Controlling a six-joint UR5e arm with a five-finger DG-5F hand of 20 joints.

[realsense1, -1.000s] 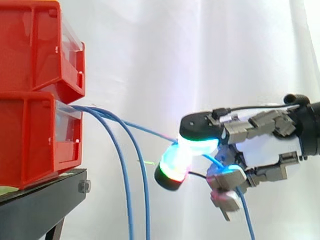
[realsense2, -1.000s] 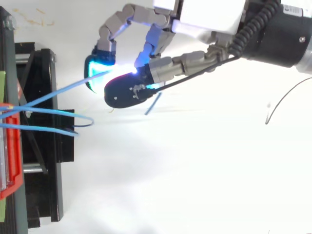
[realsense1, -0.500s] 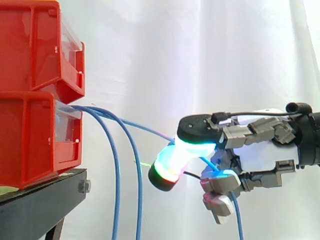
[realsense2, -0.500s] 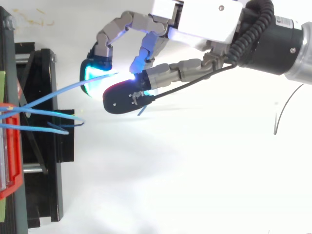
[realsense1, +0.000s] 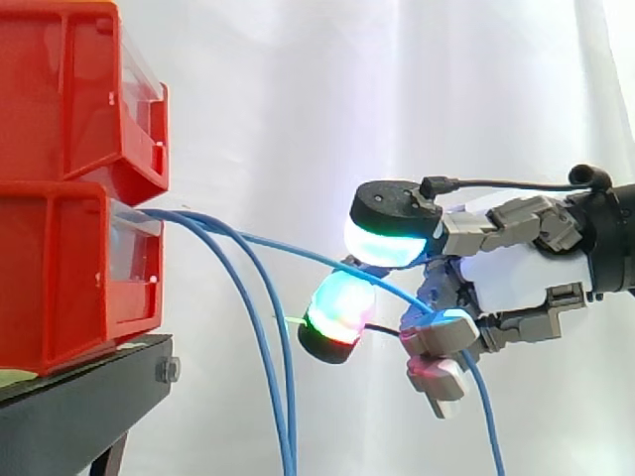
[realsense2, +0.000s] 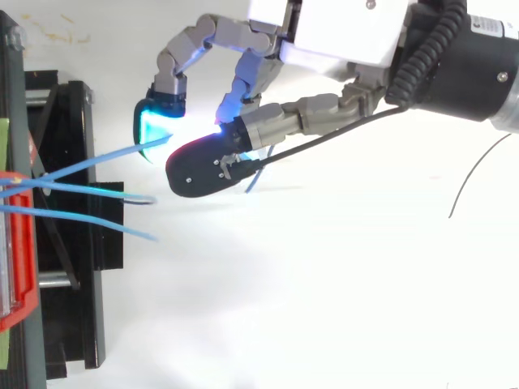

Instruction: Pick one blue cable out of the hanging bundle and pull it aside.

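- Black stand [realsense1: 84, 402]: lower left of the side view, carrying the stacked red bins [realsense1: 60, 263].
- Remaining bundle [realsense1: 290, 397]: two blue cables leave the lower bin and drop off the bottom edge of the frame. In the top view they sit at left, just below the picked strand. Half a second ago they hung further left, so they are swinging loose and not coming along with the hand.
- Robot hand [realsense1: 516, 278]: enters from the right edge, centre right of the side view and upper middle of the top view [realsense2: 340, 32]. Its fingers are curled round the picked cable. The two leading fingertips [realsense1: 382, 248] now stand visibly apart, where they were closed together half a second ago. The lower curled fingers carry the strand at the point where it bends downward.
- Blue cable [realsense1: 317, 260]: one strand runs from the lower bin in a shallow arc to the hand, passes between the leading pads, then falls toward the lower right. In the top view [realsense2: 97, 158] it slants clear of the other two.
  - Judgement: the strand is singled out and drawn aside. With the front pads parted the hold looks lighter, so slipping is the risk.
- White curtain [realsense1: 347, 99]: backdrop, farthest.
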